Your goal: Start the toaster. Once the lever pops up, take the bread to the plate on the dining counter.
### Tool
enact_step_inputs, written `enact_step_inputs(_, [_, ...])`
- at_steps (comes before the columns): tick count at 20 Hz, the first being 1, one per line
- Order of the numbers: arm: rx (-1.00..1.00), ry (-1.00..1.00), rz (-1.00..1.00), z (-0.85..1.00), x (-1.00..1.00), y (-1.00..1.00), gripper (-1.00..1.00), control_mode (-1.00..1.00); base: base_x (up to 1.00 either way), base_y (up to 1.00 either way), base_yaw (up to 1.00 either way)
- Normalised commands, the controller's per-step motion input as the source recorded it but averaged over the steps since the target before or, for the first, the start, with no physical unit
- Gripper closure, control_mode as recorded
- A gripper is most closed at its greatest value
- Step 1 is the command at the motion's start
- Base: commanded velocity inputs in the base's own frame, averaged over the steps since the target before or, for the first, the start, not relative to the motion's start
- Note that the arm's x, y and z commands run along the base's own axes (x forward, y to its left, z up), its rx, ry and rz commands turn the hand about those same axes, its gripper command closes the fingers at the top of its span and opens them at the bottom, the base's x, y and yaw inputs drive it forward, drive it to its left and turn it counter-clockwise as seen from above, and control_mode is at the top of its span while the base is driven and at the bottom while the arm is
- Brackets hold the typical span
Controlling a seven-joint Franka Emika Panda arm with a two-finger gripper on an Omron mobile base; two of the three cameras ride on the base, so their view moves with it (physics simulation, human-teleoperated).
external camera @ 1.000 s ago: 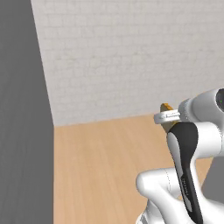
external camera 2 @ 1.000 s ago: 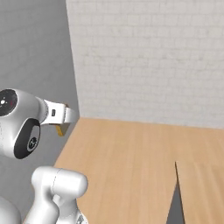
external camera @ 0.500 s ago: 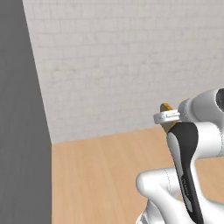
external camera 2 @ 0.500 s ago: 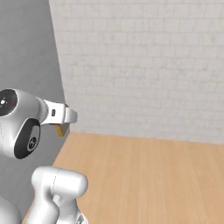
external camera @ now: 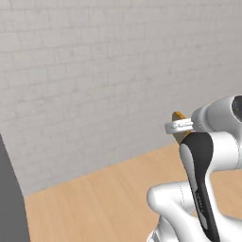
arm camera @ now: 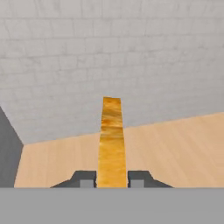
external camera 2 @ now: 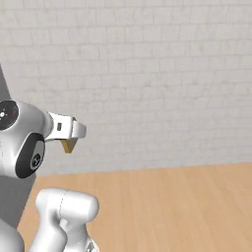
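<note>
No readable text, label or number anywhere.

Even, bright, shadowless rendered light; soft, low-resolution blur throughout.

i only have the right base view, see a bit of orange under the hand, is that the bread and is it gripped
Observer: yes. In the hand view the bread stands edge-on between the two fingertips of the gripper, which is shut on it.
Operator: is it sticking out past the fingers
Observer: yes, in the hand view most of the slice reaches out beyond the tips, toward the pale brick wall.
Operator: anything off to the left i cant see
Observer: the left base view has a dark grey panel at its lower left edge, standing on the wood floor.
</note>
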Motion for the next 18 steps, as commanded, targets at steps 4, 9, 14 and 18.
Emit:
enact_step_inputs(4, [0.0, 0.0, 0.0, 0.0, 0.0, 0.0, 1.0, 1.0, 1.0, 0.0, -0.47])
enact_step_inputs(9, [0.0, 0.0, 0.0, 0.0, 0.0, 0.0, 1.0, 1.0, 0.93, 0.0, -0.52])
enact_step_inputs(14, [0.0, 0.0, 0.0, 0.0, 0.0, 0.0, 1.0, 1.0, 0.85, 0.0, -0.56])
enact_step_inputs(18, [0.0, 0.0, 0.0, 0.0, 0.0, 0.0, 1.0, 1.0, 0.83, 0.0, -0.58])
